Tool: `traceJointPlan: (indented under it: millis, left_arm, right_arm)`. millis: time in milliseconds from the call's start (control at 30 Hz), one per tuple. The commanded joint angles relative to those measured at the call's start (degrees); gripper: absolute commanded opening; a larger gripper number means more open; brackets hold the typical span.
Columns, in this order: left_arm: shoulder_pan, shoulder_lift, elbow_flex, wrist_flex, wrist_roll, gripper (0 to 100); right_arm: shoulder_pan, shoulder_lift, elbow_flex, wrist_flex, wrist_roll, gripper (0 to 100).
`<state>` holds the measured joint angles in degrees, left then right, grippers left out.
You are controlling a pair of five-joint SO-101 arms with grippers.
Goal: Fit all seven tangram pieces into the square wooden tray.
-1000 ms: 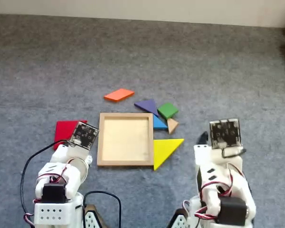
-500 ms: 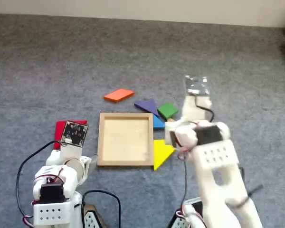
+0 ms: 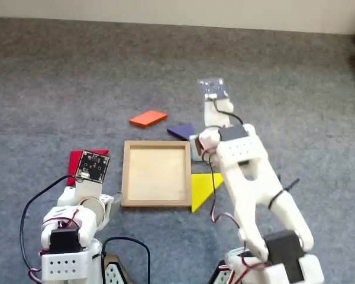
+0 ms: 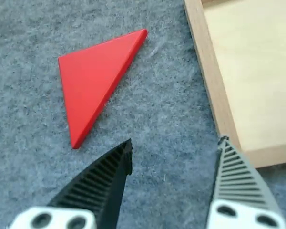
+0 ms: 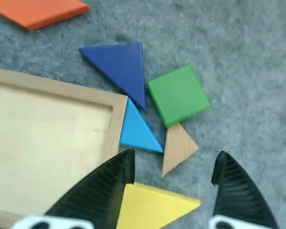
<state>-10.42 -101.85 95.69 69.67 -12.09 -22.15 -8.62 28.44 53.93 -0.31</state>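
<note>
Tray (image 3: 157, 174) bare: we have all seven pieces (image 3: 202, 184) yet to fit, left gripper (image 4: 176, 142) and right gripper (image 5: 176, 153) gaping empty.

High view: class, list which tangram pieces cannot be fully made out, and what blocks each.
Green square, plain wooden triangle: hidden behind the right arm.
Light blue triangle: mostly covered by that arm.
Red triangle: partly under the left arm's wrist board.
</note>
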Motion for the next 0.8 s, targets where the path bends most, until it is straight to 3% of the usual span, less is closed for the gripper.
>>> traceJointPlan:
  millis: [0, 300, 433, 567, 767]
  left_arm:
    - [-0.9, -2.2, -2.9, 0.1, 0.4, 28]
    - [-0.9, -2.2, -2.9, 0.0, 0.3, 28]
    - [-0.9, -2.2, -2.9, -0.2, 0.3, 28]
    - [-0.9, -2.2, -2.9, -0.3, 0.3, 28]
    - [-0.9, -2.2, -2.9, -0.3, 0.3, 28]
  right_arm:
    - [-0.3, 4.4, -8.7, -0.2, 3.4, 26.0]
    - [-0.5, 19.6, -26.5, 12.4, 6.8, 26.0]
    - [-2.2, 21.1, -33.1, 23.3, 6.8, 26.0]
    - [-4.9, 21.1, -36.0, 27.8, 6.3, 26.0]
    - [-6.6, 20.9, -33.4, 28.3, -1.1, 26.0]
